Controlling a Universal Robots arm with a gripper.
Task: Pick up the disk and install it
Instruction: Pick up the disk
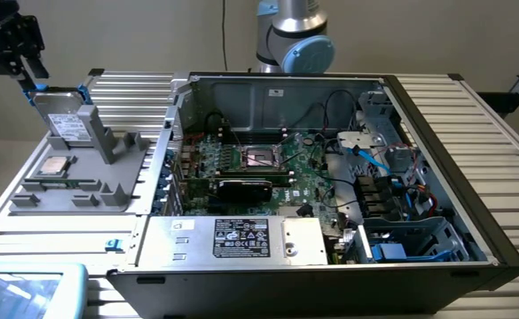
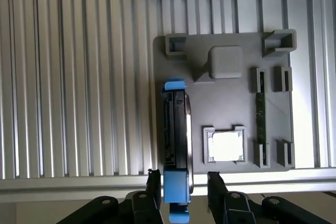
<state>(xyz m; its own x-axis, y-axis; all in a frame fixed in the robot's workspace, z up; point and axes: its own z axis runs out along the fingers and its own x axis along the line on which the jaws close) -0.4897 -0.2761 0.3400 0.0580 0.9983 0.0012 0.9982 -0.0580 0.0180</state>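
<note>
**Disk [image 1: 64,123] upright in its stand, claw poised over one end**

The disk [image 2: 176,129] stood on edge in a slot along one edge of the grey holder [image 1: 28,199], which lay on the slatted table [image 1: 126,90] at the exterior view's left. The claw [image 1: 33,74] hung above one upper corner of the disk. In the wrist view the claw [image 2: 184,179] was spread wide, straddling the blue end tab with a gap on each side and gripping nothing.

By my judgement the pick-up step was in hand, with no grasp made. A sound grip would call for the fingers to be centred on the thin edge and to close squarely on the two flat faces.

The holder's tall post [image 1: 95,133] stood just beside the disk and could snag a tilted lift. A CPU chip [image 2: 226,146] and a memory stick [image 2: 259,114] sat further in on the holder. The open computer case [image 1: 286,100] lay well apart, towards the exterior view's right.
</note>
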